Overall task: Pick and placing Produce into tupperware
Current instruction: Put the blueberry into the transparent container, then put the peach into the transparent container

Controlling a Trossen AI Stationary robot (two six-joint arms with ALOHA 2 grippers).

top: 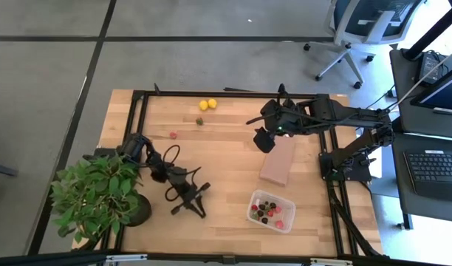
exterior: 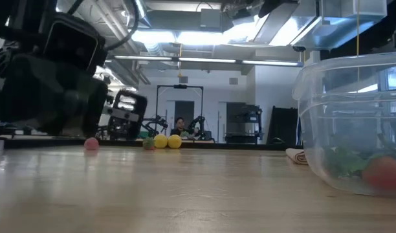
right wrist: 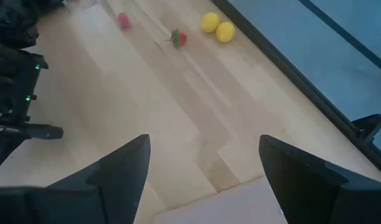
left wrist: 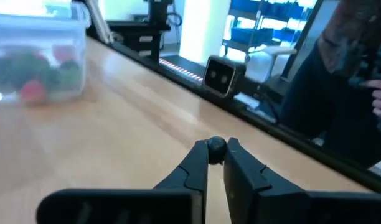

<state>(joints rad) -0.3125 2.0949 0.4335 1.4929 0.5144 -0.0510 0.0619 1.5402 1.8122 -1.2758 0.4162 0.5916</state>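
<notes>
Left gripper (left wrist: 216, 152) sits low on the table (top: 226, 222) at about 7 o'clock, jaws pinched narrow on a small dark blackberry piece (left wrist: 216, 147). Tupperware (top: 271, 210) at 5 o'clock, holding red and dark fruit pieces. Right gripper (right wrist: 203, 163) hangs near centre above the pinkish folded cloth, jaws wide, empty. Two lemons (top: 207, 104), a strawberry (top: 199, 121) and a pink-red piece (top: 173, 135) lie loose around 11 o'clock.
</notes>
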